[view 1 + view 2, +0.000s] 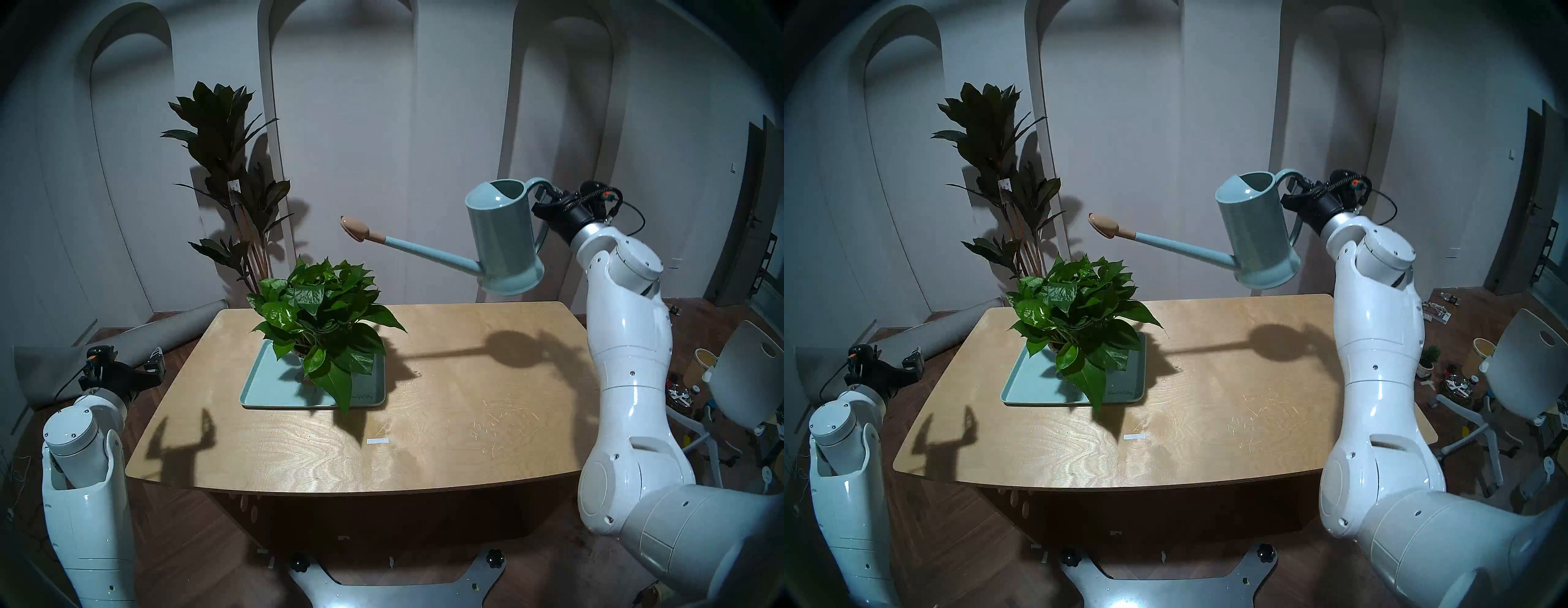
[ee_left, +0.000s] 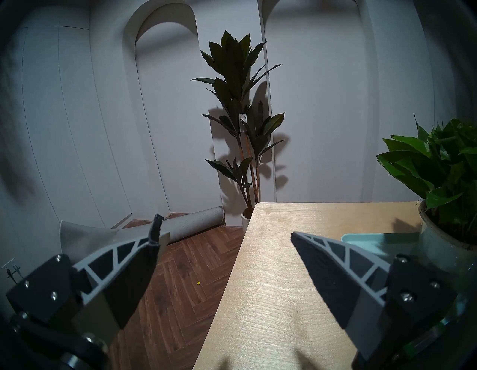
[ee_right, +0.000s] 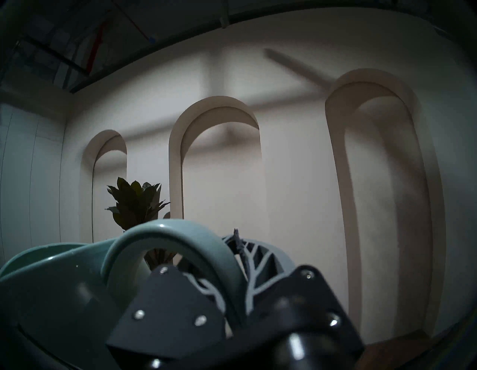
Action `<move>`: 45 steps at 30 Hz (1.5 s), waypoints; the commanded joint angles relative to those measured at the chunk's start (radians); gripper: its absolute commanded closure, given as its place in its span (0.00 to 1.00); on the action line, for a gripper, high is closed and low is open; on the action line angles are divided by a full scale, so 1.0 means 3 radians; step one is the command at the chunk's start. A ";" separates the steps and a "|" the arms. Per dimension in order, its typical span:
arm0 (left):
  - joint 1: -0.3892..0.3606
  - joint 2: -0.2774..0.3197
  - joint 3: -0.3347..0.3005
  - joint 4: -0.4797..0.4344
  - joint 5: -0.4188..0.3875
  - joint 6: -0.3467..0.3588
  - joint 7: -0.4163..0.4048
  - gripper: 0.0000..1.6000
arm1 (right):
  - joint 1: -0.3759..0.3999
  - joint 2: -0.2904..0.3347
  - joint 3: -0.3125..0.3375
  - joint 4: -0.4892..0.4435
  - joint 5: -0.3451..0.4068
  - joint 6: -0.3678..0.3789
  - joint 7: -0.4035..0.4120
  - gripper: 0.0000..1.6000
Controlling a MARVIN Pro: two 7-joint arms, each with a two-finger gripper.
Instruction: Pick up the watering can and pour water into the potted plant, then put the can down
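Observation:
The pale blue-green watering can (image 1: 502,237) hangs high above the table's back right, nearly upright and tilted slightly toward the plant. My right gripper (image 1: 545,197) is shut on its loop handle (image 3: 175,248). Its long spout points left and its tan rose head (image 1: 356,228) sits up and to the right of the potted plant (image 1: 322,314). That bright green bushy plant stands on a pale green tray (image 1: 271,390). No water shows. My left gripper (image 2: 224,248) is open and empty by the table's left edge.
A tall dark-leaved plant (image 1: 229,170) stands on the floor behind the wooden table (image 1: 445,424). A grey roll (image 1: 127,344) lies on the floor at the left. A white chair (image 1: 746,382) and clutter sit at the right. A small white label (image 1: 377,441) lies on the table.

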 commanded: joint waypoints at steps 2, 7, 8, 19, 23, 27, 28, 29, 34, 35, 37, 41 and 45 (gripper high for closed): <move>-0.0012 0.0017 -0.0001 -0.0078 0.0000 -0.0011 -0.0009 0.00 | 0.0024 -0.0340 0.0210 0.0000 0.0326 -0.0421 0.0114 1.00; -0.0011 0.0017 -0.0001 -0.0080 0.0000 -0.0011 -0.0009 0.00 | -0.0076 -0.0415 0.0383 0.0074 0.0449 -0.0630 0.0203 1.00; -0.0011 0.0017 -0.0001 -0.0080 0.0000 -0.0010 -0.0009 0.00 | -0.0096 -0.0419 0.0422 0.0080 0.0475 -0.0645 0.0223 1.00; -0.0010 0.0017 -0.0001 -0.0083 0.0000 -0.0009 -0.0009 0.00 | -0.0262 -0.0403 0.0738 0.0209 0.0651 -0.0970 0.0454 1.00; -0.0010 0.0017 -0.0001 -0.0083 0.0000 -0.0009 -0.0008 0.00 | -0.0270 -0.0368 0.0830 0.0285 0.0663 -0.0993 0.0481 1.00; -0.0010 0.0017 -0.0001 -0.0083 0.0000 -0.0009 -0.0008 0.00 | -0.0284 -0.0327 0.0927 0.0378 0.0672 -0.1012 0.0508 1.00; -0.0010 0.0017 -0.0001 -0.0083 0.0000 -0.0009 -0.0008 0.00 | -0.0289 -0.0316 0.0951 0.0400 0.0674 -0.1016 0.0517 1.00; -0.0010 0.0017 -0.0001 -0.0083 0.0000 -0.0009 -0.0008 0.00 | -0.0295 -0.0308 0.0977 0.0422 0.0677 -0.1019 0.0519 1.00; -0.0010 0.0017 -0.0001 -0.0083 0.0000 -0.0009 -0.0008 0.00 | -0.0327 -0.0225 0.1131 0.0594 0.0705 -0.1037 0.0551 1.00; -0.0010 0.0017 -0.0001 -0.0083 0.0000 -0.0009 -0.0008 0.00 | -0.0329 -0.0198 0.1158 0.0649 0.0709 -0.1048 0.0576 1.00; -0.0010 0.0017 -0.0001 -0.0083 0.0000 -0.0009 -0.0008 0.00 | -0.0321 -0.0163 0.1203 0.0745 0.0717 -0.1053 0.0608 1.00; -0.0009 0.0017 -0.0001 -0.0084 0.0000 -0.0009 -0.0008 0.00 | -0.0286 -0.0090 0.1262 0.1008 0.0716 -0.1093 0.0684 1.00; -0.0010 0.0017 -0.0001 -0.0083 0.0000 -0.0009 -0.0008 0.00 | -0.0253 -0.0038 0.1288 0.1223 0.0693 -0.1143 0.0740 1.00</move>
